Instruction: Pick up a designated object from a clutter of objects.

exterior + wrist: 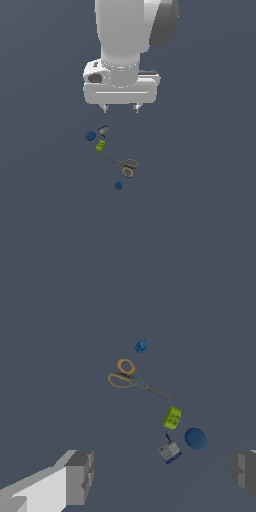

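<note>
The scissors lie flat on the dark floor, grey blades pointing toward the lime-green block, orange loop handles at the other end. My gripper hangs open well above the clutter, holding nothing. It sits higher than, and apart from, the scissors. A large dark blue ball and a small grey-blue boxy piece lie just below the fingertips in the exterior view. A smaller blue piece rests past the scissor handles.
All items lie on a plain dark grey-blue surface with no edges or walls in view. The white arm body fills the upper part of the exterior view.
</note>
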You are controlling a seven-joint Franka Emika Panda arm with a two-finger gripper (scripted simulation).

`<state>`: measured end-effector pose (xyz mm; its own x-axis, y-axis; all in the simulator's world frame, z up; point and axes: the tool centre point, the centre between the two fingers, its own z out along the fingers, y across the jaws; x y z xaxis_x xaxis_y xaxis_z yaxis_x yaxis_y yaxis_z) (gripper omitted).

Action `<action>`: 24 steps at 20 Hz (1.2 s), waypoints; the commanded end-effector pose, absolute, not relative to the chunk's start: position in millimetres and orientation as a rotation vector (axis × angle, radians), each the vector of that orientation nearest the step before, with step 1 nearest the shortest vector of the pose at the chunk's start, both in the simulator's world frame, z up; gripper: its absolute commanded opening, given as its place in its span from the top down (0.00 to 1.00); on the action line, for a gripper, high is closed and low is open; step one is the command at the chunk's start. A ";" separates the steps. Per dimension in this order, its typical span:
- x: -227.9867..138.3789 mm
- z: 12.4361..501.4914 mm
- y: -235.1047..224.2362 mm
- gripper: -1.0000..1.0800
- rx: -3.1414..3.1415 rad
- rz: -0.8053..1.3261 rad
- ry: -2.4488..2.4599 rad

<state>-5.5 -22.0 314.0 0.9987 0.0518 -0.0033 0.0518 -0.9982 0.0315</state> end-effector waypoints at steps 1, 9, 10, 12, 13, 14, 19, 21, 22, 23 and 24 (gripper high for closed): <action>-3.3 308.5 -22.9 0.04 3.107 -0.005 0.111; 8.9 276.0 -27.1 0.04 3.093 -0.009 0.299; 10.8 270.3 -27.9 0.04 3.090 -0.010 0.331; 14.6 257.9 -29.4 0.04 3.082 -0.011 0.401; 16.5 251.2 -30.3 0.04 3.077 -0.012 0.439; 18.4 244.2 -31.1 0.04 3.071 -0.012 0.478; 26.2 209.2 -35.1 0.04 3.038 -0.015 0.669; 28.6 195.0 -36.6 0.04 3.022 -0.016 0.746; 29.7 187.9 -37.3 0.04 3.013 -0.016 0.784; 30.6 180.8 -38.0 0.04 3.004 -0.016 0.822; 31.5 173.7 -38.7 0.04 2.994 -0.016 0.859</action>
<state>30.0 -37.6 184.6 0.8679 0.4965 -0.0175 0.4968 -0.8675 0.0241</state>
